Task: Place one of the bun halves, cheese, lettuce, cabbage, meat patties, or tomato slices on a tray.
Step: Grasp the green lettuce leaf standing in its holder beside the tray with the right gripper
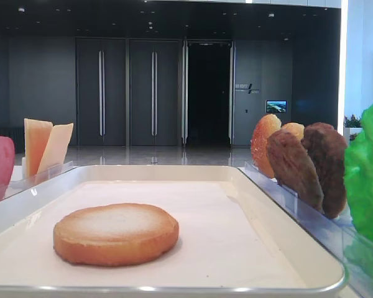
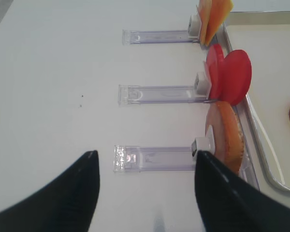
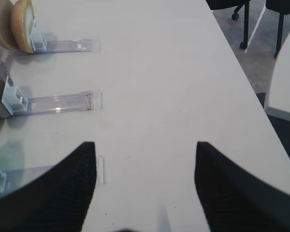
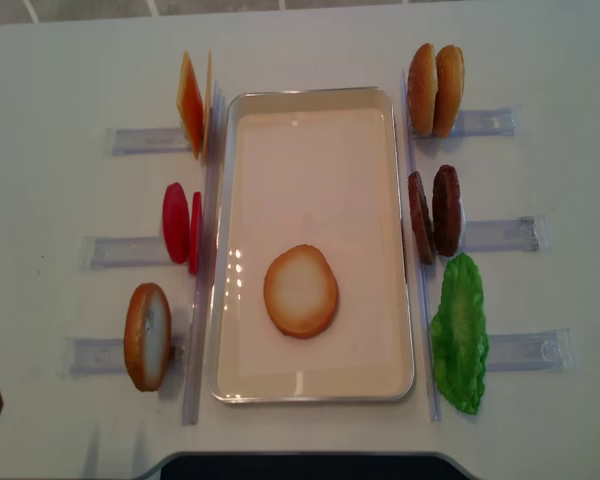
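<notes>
A flat bun half (image 4: 300,290) with a pale toasted face lies on the white tray (image 4: 315,170), toward its near end. Left of the tray stand cheese slices (image 4: 192,105), tomato slices (image 4: 180,225) and a domed bun half (image 4: 147,335). To its right stand two bun halves (image 4: 435,90), two meat patties (image 4: 435,212) and the lettuce (image 4: 460,345). My left gripper (image 2: 146,155) is open above a clear rack (image 2: 152,158), short of the bun (image 2: 224,130), and holds nothing. My right gripper (image 3: 145,145) is open over bare table and holds nothing. No cabbage shows.
Clear plastic racks (image 4: 500,235) stick out from both long sides of the tray. The table edge (image 3: 251,92) runs close on the right in the right wrist view, with chair legs (image 3: 245,26) beyond. A dark robot base (image 4: 300,465) sits at the near edge.
</notes>
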